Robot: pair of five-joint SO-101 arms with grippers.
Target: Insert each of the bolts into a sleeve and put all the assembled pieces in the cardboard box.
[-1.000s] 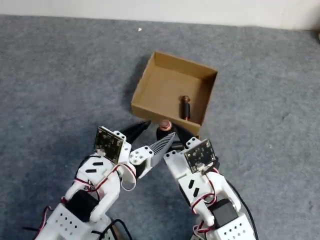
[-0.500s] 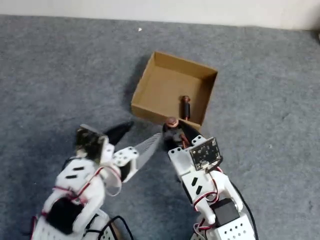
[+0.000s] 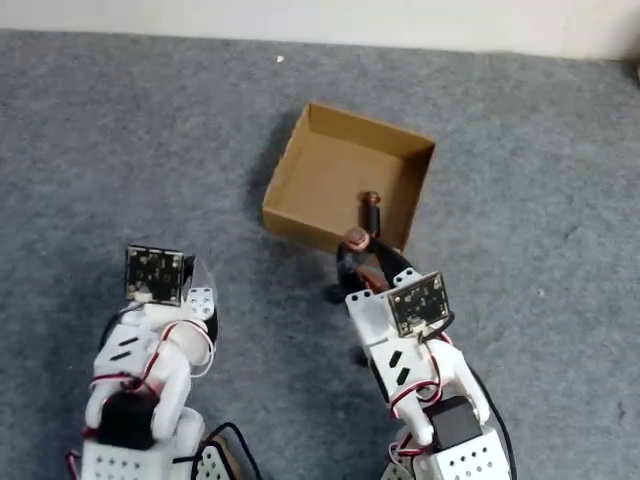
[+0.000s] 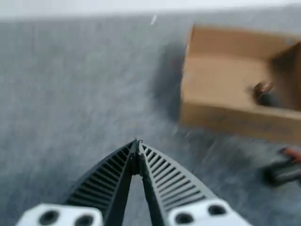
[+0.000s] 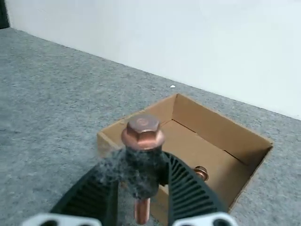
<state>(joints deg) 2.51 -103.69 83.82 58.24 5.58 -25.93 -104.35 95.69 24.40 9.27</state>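
Where the right gripper (image 5: 141,161) stands at the near wall of the cardboard box (image 3: 290,170), its two dark fingers pinch a black sleeve (image 5: 141,175) with a copper bolt (image 5: 142,133) through it. The piece is held upright between the fingers: the bolt's hexagonal head sits on top of the sleeve, and the tip of its shank pokes out below. In the high view the head shows just at that wall, close to the box's near right corner; whether it is over the rim or just short of it cannot be told.

Inside the box, another assembled piece (image 3: 372,212) lies on the floor beside the right-hand wall, just beyond the held one.

The left gripper (image 4: 137,146) has its ribbed fingers pressed together at the tips with nothing between them. It hangs over the bare grey bench (image 3: 120,150), well apart from the box and from the right gripper.
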